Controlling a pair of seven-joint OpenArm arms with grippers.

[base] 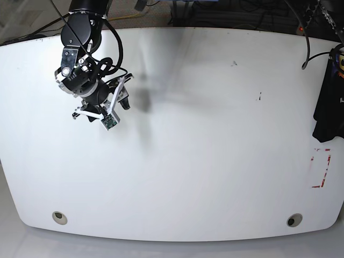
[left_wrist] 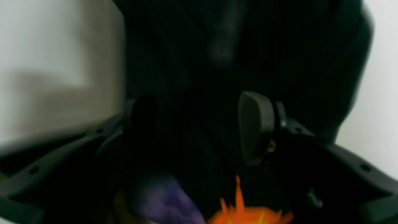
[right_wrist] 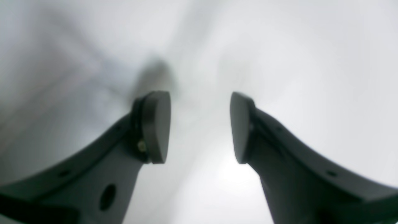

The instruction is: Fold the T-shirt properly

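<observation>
The black T-shirt [base: 328, 110] lies in a narrow column at the table's right edge. In the left wrist view it fills the middle as dark fabric [left_wrist: 236, 49]. My left gripper [left_wrist: 199, 127] has its fingers wide apart, with the fabric lying between and beyond them; the right pad [left_wrist: 255, 127] shows plainly and the left finger is lost in the dark. In the base view this gripper is mostly cut off at the right edge. My right gripper [right_wrist: 200, 127] is open and empty over bare white table, at the far left [base: 119, 92], far from the shirt.
The white table [base: 188, 140] has a red tape outline [base: 321, 169] near its right edge, below the shirt. Two round holes [base: 60, 217] [base: 293, 220] sit near the front edge. Cables run along the back. An orange and purple blur [left_wrist: 245, 211] shows low in the left wrist view.
</observation>
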